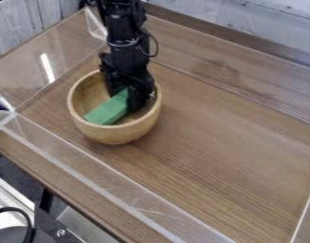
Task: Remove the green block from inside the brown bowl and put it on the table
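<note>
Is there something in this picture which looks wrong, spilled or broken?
Nothing stands out: the bowl sits upright on the table, with no spill or damage visible. The green block lies slanted inside, partly hidden by the gripper, which seems normal for this task.

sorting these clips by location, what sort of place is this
Probably a robotics lab or test bench: a black robot arm reaches into a wooden bowl, clear walls edge the wood-grain tabletop, and loose cables run beside it.
</note>
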### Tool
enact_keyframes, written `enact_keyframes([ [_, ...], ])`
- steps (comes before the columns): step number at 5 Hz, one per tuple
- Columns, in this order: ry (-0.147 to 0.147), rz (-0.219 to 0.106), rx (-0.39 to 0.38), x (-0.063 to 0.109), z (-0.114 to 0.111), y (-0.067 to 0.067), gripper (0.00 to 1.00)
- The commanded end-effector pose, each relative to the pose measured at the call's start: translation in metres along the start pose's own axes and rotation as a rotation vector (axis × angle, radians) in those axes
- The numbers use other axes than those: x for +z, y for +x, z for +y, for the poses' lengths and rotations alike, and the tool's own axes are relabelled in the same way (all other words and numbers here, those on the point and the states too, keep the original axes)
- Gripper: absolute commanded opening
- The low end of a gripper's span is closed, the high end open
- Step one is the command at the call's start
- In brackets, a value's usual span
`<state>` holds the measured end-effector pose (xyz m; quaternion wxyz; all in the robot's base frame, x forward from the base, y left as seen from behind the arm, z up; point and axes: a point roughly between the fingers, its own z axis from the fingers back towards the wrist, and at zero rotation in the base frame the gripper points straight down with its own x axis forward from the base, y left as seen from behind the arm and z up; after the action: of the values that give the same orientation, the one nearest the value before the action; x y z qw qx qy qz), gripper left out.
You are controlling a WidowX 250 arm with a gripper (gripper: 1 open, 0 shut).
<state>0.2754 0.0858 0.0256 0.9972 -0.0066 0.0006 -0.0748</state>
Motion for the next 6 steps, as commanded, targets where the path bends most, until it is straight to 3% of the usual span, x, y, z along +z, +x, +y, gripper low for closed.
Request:
enact_keyframes([
  [1, 0.018, 0.007, -0.022, 0.005, 0.004, 0.003, 0.0],
  [3, 0.034, 0.012, -0.069, 0.032, 0.002, 0.0, 0.0],
  [5, 0.043, -0.007, -0.091, 0.041, 0.001, 0.004, 0.0],
  [6, 0.038, -0.038, -0.092, 0.041, 0.004, 0.006, 0.0],
])
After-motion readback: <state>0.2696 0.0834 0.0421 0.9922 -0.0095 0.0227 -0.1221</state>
